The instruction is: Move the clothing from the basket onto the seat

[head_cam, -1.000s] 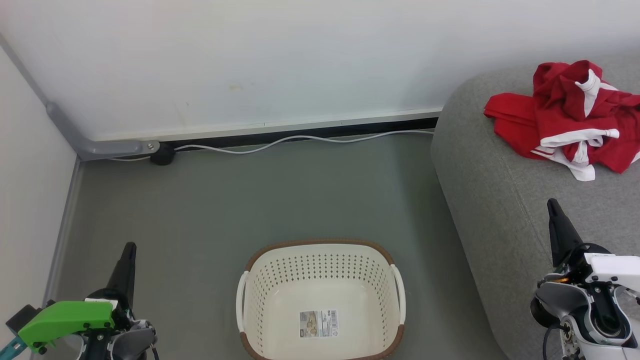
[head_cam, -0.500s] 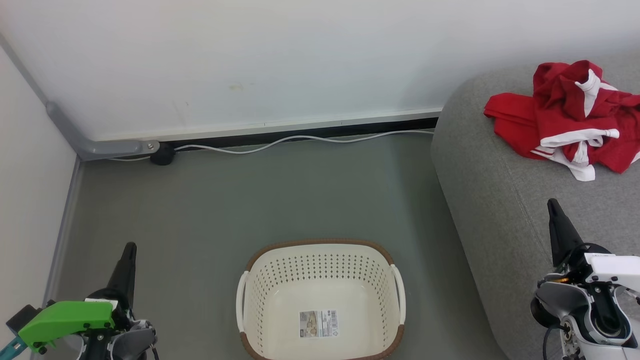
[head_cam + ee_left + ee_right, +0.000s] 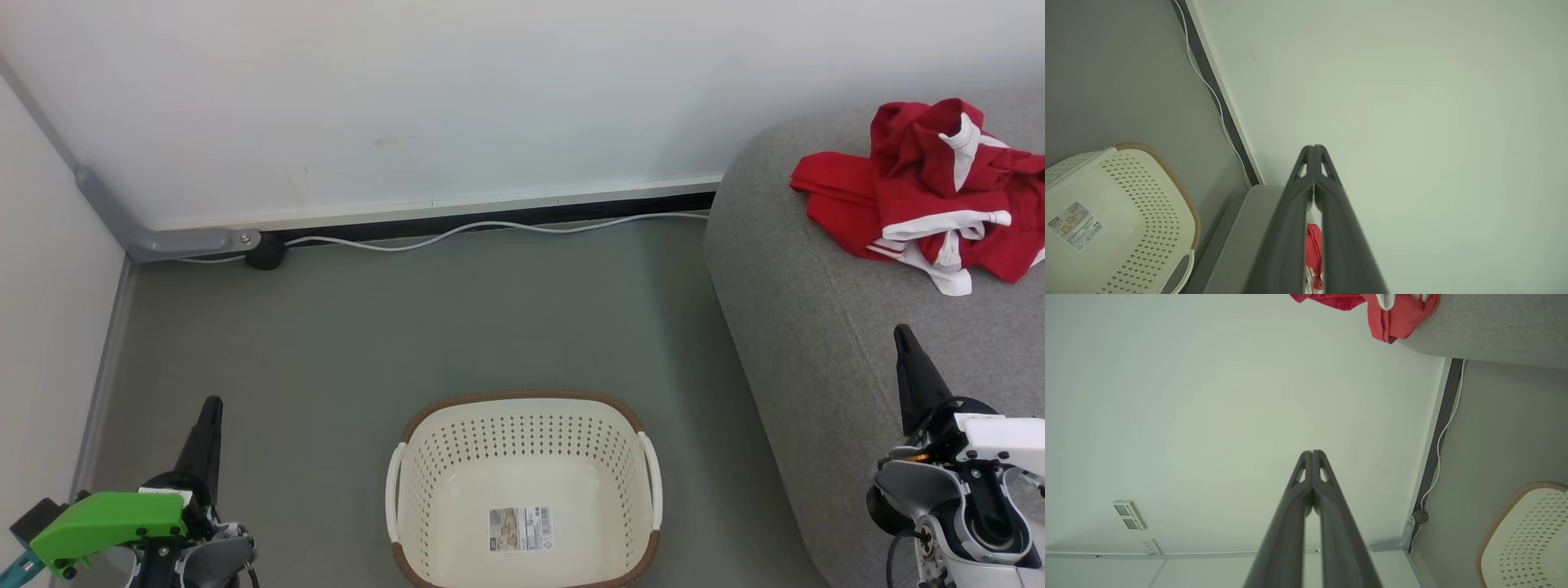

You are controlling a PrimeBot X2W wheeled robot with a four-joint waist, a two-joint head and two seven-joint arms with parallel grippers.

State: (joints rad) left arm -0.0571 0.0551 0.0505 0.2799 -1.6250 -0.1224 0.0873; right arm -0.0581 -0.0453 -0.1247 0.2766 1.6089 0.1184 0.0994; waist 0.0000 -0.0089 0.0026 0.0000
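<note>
The red clothing with white trim lies crumpled on the grey seat at the right; it also hangs into the right wrist view as clothing on the seat. The cream basket stands on the floor at bottom centre, holding nothing but a label sticker; the same basket is at the lower left of the left wrist view. My left gripper is shut at lower left, left of the basket. My right gripper is shut over the seat's front, below the clothing.
A white cable runs along the skirting at the foot of the back wall, ending at a dark plug. A grey conduit sits in the left corner. Grey floor lies between basket and wall.
</note>
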